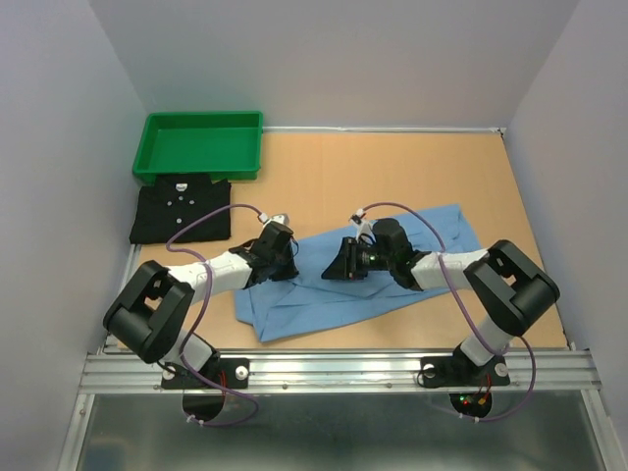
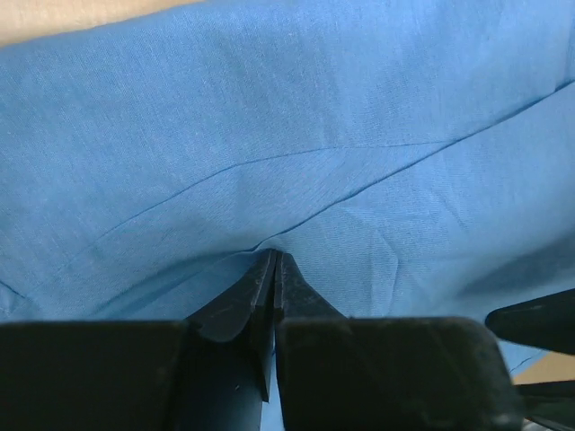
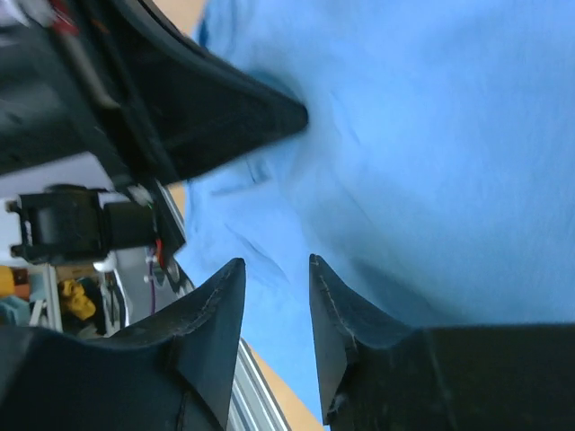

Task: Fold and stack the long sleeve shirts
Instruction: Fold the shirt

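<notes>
The light blue shirt (image 1: 392, 270) lies spread and rumpled across the middle of the table. The black shirt (image 1: 182, 211) lies folded at the back left, just in front of the tray. My left gripper (image 1: 287, 263) is down on the blue shirt's left part. In the left wrist view its jaws are pressed together at the tips (image 2: 274, 254), pinching a pucker of the blue cloth (image 2: 296, 126). My right gripper (image 1: 334, 268) hovers close beside it over the same shirt, and a clear gap shows between its fingers (image 3: 274, 262), with mostly blue cloth (image 3: 431, 162) behind them.
A green plastic tray (image 1: 157, 162) sits at the back left corner. White walls close in the table on three sides. The metal rail (image 1: 334, 368) with both arm bases runs along the near edge. The left arm's finger (image 3: 225, 117) shows close in the right wrist view.
</notes>
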`<move>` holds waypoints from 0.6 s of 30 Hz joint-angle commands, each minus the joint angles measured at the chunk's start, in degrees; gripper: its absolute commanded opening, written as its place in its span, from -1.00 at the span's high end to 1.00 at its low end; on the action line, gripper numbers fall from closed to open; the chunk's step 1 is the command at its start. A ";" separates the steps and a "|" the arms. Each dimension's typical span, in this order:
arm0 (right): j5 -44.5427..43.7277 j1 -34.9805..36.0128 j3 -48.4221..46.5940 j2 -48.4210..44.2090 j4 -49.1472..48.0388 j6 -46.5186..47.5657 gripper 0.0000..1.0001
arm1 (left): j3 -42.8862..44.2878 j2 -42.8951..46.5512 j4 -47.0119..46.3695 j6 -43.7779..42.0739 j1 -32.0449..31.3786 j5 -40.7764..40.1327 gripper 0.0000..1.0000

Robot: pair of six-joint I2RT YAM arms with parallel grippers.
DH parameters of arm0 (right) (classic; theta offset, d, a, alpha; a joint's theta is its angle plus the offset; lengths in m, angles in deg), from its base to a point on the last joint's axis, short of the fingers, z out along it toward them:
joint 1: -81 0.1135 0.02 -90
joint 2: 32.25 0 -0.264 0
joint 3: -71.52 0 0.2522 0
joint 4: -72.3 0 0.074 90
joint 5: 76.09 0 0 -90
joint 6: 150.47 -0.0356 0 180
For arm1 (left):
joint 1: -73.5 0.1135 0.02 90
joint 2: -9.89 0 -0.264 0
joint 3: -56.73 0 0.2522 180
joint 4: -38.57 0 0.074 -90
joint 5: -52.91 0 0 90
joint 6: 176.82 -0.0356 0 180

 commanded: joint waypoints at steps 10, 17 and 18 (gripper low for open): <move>1.47 -2.27 17.83 4.83 -6.53 2.48 0.67 | -4.08 -2.61 -1.09 4.80 1.53 -2.69 0.74; 1.46 -8.42 23.48 -2.89 -6.27 2.13 0.68 | -5.22 -1.11 -0.12 4.18 4.08 -2.87 0.74; 1.55 -8.60 23.39 -4.12 -5.48 2.22 0.68 | -5.05 -0.94 -0.12 3.92 4.17 -2.87 0.73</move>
